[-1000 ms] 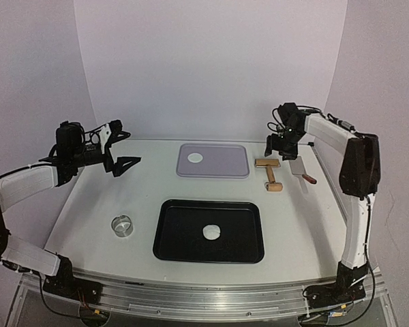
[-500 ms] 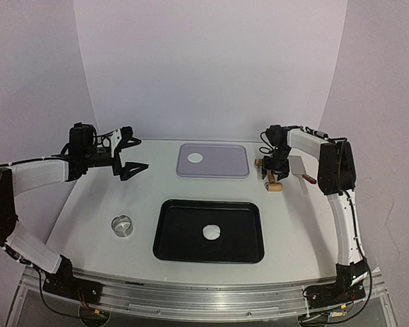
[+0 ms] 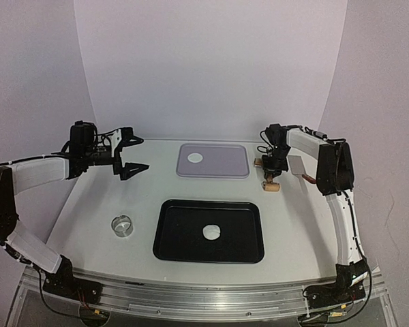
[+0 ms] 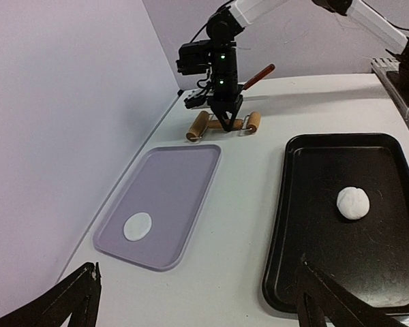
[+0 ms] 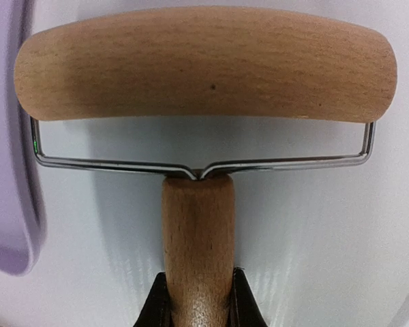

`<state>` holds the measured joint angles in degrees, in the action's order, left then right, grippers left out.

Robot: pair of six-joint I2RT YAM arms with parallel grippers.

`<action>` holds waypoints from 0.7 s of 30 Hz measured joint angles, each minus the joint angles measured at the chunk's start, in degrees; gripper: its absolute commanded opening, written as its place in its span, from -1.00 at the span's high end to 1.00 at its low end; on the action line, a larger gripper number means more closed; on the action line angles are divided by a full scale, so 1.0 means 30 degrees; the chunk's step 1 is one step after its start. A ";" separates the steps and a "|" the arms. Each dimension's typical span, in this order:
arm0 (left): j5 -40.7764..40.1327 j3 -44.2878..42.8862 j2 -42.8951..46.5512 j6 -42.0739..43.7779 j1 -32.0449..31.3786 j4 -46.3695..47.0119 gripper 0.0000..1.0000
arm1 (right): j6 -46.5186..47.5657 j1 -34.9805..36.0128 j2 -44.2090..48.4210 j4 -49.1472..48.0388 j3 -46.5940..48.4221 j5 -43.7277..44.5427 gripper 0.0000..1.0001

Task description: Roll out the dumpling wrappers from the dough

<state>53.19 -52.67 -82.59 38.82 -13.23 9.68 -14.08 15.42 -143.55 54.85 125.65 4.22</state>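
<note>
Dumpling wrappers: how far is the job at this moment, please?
Done: one round wrapper lies on the purple tray. In hand: the right gripper is shut on the handle of the wooden roller. To do: the dough lump on the black tray is not yet rolled flat; the left gripper is open and empty.

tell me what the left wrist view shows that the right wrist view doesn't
Only left wrist: the one wrapper on the lavender tray, the black tray with the dough lump, the open left pincer. Only right wrist: the wire frame and wood grain up close. Both: the wooden roller, its handle in the right pincer, on the white table.
</note>
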 measured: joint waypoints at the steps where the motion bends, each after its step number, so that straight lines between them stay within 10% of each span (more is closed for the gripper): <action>1: 0.0275 -0.0118 0.0000 0.0263 0.0000 -0.0263 -0.97 | 0.0369 -0.0004 0.0075 0.0031 -0.0020 -0.0459 1.00; 11: 0.2582 -0.2092 -0.0019 0.8196 -0.0148 -0.5805 -0.98 | 0.4864 0.1283 0.5451 0.0683 -0.2410 -0.5396 1.00; 21: 0.2621 -0.6053 -0.2518 1.7497 -0.0455 -0.9595 -0.98 | 0.9037 0.9429 0.8804 0.0813 -0.2207 -0.7910 1.00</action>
<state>61.05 -70.83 -90.14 91.31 -14.60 -19.10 13.03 43.70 -117.14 57.29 119.03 -19.51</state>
